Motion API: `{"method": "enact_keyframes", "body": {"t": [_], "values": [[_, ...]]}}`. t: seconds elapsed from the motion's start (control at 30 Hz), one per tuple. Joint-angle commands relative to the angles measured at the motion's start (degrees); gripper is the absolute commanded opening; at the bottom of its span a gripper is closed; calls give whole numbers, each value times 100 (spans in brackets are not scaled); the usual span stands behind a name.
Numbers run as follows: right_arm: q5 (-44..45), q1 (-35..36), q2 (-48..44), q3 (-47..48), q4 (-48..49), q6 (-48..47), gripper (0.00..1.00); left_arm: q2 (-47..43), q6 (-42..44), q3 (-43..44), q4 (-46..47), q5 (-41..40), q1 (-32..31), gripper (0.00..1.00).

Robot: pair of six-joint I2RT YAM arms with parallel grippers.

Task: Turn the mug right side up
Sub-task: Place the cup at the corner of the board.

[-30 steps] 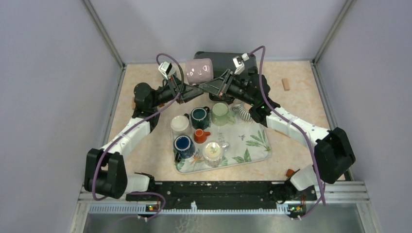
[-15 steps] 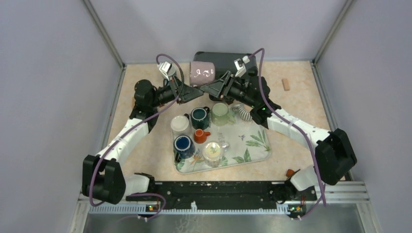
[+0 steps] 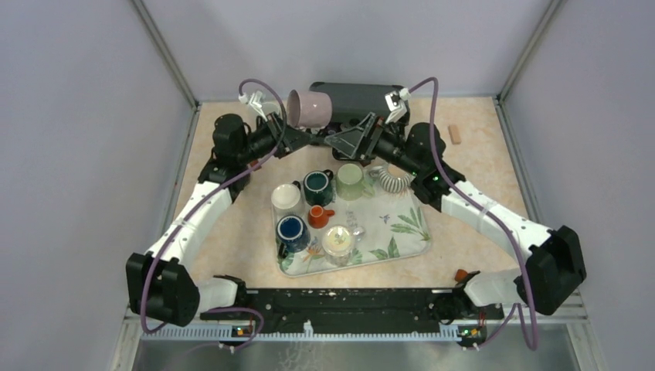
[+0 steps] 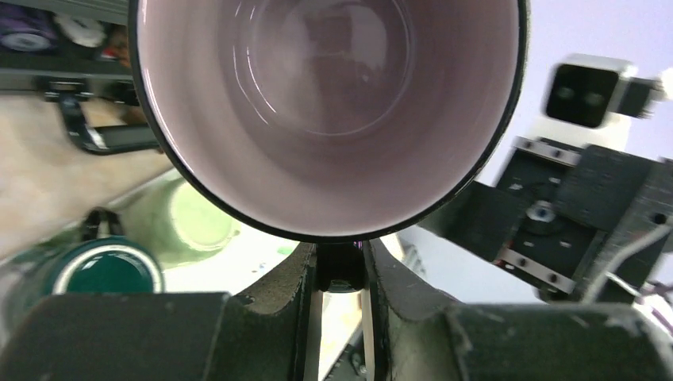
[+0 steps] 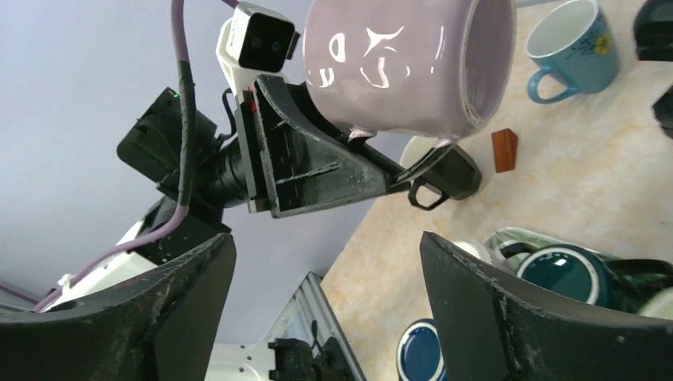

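Low in centre frame sits the floral serving tray [image 3: 402, 224], crowded with cups [image 3: 317, 188]. Top centre, the glossy pink ceramic mug [image 3: 309, 108] hangs in the air on its side. Only the left gripper [image 4: 340, 274] has it, pinching just the handle, while the right gripper [image 5: 321, 254] gapes empty beside it. It's a thin hold, and a swivel could drop the mug onto those cups.

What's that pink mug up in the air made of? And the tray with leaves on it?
The pink mug looks like glazed ceramic: sharp white glints on a glossy wall, thick dark-edged rim. The tray looks like smooth printed plastic or melamine, from its thin raised rim and leaf print; coated metal is possible too.
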Motion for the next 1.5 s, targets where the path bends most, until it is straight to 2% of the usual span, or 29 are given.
{"method": "enact_keyframes", "body": {"t": [0.0, 0.1, 0.33, 0.5, 0.9, 1.47], "values": [[349, -5, -570, -19, -756, -689, 89, -406, 1122, 612, -593, -837, 20, 0], [531, -1, -833, -20, -1269, -1010, 99, -406, 1650, 795, -1321, -1303, 25, 0], [956, -6, -1433, -5, -2421, -1545, 99, -201, 2711, 1188, -2444, -2486, 38, 0], [1139, -3, -1713, 64, -2937, -1837, 99, 134, 3151, 1430, -2901, -3050, 92, 0], [1104, -2, -1886, 156, -3345, -2184, 99, 1131, 3687, 1689, -3047, -3471, 187, 0], [1323, -2, -2147, 122, -3655, -2482, 99, 2708, 3786, 2165, -2966, -3947, 196, 0]]}}
